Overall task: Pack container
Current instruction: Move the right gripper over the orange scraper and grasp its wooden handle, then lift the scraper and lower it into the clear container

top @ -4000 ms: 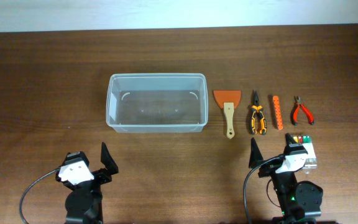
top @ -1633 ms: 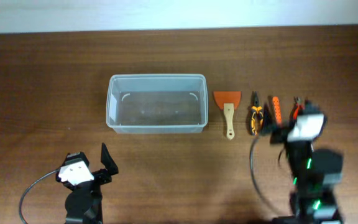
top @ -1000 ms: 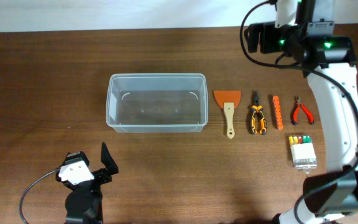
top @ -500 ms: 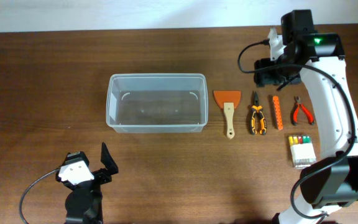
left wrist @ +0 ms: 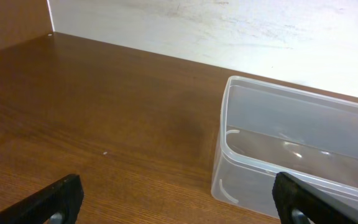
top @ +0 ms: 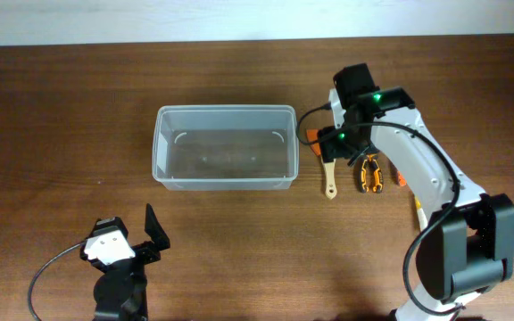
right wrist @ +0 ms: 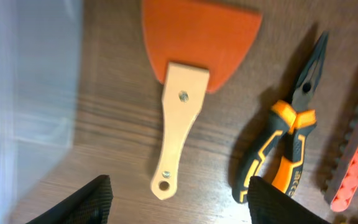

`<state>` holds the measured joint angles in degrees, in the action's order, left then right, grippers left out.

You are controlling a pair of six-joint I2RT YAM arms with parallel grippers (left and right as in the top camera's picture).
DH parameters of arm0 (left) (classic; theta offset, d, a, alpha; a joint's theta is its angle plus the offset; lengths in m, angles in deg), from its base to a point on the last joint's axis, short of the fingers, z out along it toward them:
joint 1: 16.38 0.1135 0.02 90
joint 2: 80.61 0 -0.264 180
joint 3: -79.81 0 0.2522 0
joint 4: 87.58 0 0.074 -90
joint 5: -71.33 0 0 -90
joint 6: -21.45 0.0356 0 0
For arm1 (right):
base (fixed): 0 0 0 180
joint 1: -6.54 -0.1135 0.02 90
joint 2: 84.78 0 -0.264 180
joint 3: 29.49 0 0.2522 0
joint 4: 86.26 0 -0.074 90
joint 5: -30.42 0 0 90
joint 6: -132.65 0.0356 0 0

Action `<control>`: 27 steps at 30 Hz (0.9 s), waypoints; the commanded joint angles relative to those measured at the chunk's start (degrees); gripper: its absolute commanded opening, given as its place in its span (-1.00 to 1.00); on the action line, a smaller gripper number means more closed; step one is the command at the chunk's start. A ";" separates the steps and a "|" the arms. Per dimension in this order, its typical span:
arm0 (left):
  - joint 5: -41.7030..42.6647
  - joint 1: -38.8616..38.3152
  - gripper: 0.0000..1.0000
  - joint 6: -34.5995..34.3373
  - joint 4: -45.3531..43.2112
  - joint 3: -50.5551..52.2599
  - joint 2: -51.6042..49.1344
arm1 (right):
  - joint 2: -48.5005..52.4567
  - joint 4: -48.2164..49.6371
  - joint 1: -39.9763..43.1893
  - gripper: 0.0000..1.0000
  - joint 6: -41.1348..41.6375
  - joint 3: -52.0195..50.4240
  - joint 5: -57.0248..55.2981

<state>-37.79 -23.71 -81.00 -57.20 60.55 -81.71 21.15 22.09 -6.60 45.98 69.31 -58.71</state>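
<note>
The container [top: 225, 110] is a large clear plastic tub left of centre with nothing in it; it also shows in the left wrist view [left wrist: 291, 91] and as a blur at the left of the right wrist view [right wrist: 23, 81]. My right gripper [top: 332, 144] is open and hovers over a scraper with an orange blade and a wooden handle [top: 330, 176]. In the right wrist view the scraper's handle [right wrist: 180, 112] lies between the open fingers [right wrist: 182, 202]. My left gripper [top: 143, 235] is open and empty at the front left, short of the tub [left wrist: 179, 213].
Orange-and-black long-nose pliers [top: 369, 173] [right wrist: 277, 158] lie right of the scraper. Beyond them is an orange bit strip [top: 401, 178] [right wrist: 353, 168]. My right arm hides the things farther right.
My right arm has left its rest at the front right, swung to the back of the table, and come left and down over the scraper. The left arm has not moved.
</note>
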 commanded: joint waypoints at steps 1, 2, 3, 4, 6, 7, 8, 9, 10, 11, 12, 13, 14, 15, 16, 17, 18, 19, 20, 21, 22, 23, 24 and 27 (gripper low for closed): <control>-0.20 -0.17 0.99 0.50 0.09 0.17 0.42 | 0.26 2.40 0.15 0.34 1.92 -3.67 -1.16; -0.20 -0.17 0.99 0.50 0.09 0.17 0.42 | 0.31 3.91 0.02 0.34 1.90 -5.22 -1.14; -0.20 -0.17 0.99 0.50 0.09 0.17 0.42 | 0.33 4.35 0.00 0.34 1.92 -5.73 -1.09; -0.20 -0.17 0.99 0.50 0.09 0.17 0.42 | 0.33 5.66 -0.02 0.34 1.92 -7.10 -0.85; -0.20 -0.17 0.99 0.50 0.09 0.17 0.42 | 0.33 7.08 0.00 0.33 1.92 -8.52 -0.70; -0.20 -0.17 0.99 0.50 0.09 0.17 0.42 | 0.33 7.82 0.04 0.34 1.92 -9.35 -0.70; -0.20 -0.17 0.99 0.50 0.09 0.17 0.42 | 0.33 8.79 0.02 0.34 1.92 -10.36 -0.70; -0.20 -0.17 0.98 0.50 0.09 0.17 0.42 | 0.33 9.60 0.02 0.33 1.92 -11.15 -0.68; -0.20 -0.17 0.99 0.50 0.09 0.17 0.42 | 0.33 10.25 0.02 0.34 1.92 -11.74 -0.63; -0.20 -0.17 0.98 0.50 0.09 0.17 0.42 | 0.33 11.72 0.02 0.35 1.90 -12.96 -0.46; -0.20 -0.17 0.98 0.50 0.09 0.17 0.42 | 0.33 12.85 0.02 0.35 1.90 -13.75 -0.46; -0.20 -0.17 0.99 0.50 0.09 0.17 0.42 | 0.33 13.99 0.02 0.36 1.90 -14.38 -0.46; -0.20 -0.17 0.99 0.50 0.09 0.17 0.42 | 0.35 15.82 0.02 0.37 1.90 -15.19 -0.17; -0.20 -0.17 0.99 0.50 0.09 0.17 0.42 | 0.37 16.59 0.02 0.36 1.90 -15.52 0.07; -0.20 -0.17 0.99 0.50 0.09 0.17 0.42 | 0.46 18.03 0.02 0.36 2.19 -16.13 0.39; -0.20 -0.17 0.98 0.50 0.09 0.17 0.42 | 0.57 18.67 0.02 0.36 2.91 -16.39 0.37; -0.20 -0.17 0.98 0.50 0.09 0.17 0.42 | 0.79 19.04 0.02 0.36 3.17 -16.57 0.42; -0.20 -0.17 0.99 0.50 0.09 0.17 0.42 | 1.38 19.19 0.02 0.36 3.19 -16.63 0.61; -0.20 -0.17 0.99 0.50 0.09 0.17 0.42 | 1.95 19.17 0.02 0.34 3.19 -16.63 0.61; -0.20 -0.17 0.99 0.50 0.09 0.17 0.42 | 2.80 19.19 0.02 0.34 3.21 -16.63 0.70; -0.20 -0.17 0.98 0.50 0.09 0.17 0.42 | 3.41 19.26 0.02 0.34 3.19 -16.63 0.81; -0.20 -0.17 0.99 0.50 0.09 0.17 0.42 | 4.46 19.37 0.02 0.33 3.21 -16.63 1.03; -0.20 -0.17 0.98 0.50 0.09 0.17 0.42 | 5.42 19.61 0.02 0.33 3.21 -16.63 1.22; -0.20 -0.17 0.99 0.50 0.09 0.17 0.42 | 6.91 20.22 0.02 0.27 3.21 -16.63 1.51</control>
<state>-37.79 -23.71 -81.00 -57.20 60.55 -81.71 26.14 41.78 -6.58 48.69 53.35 -58.21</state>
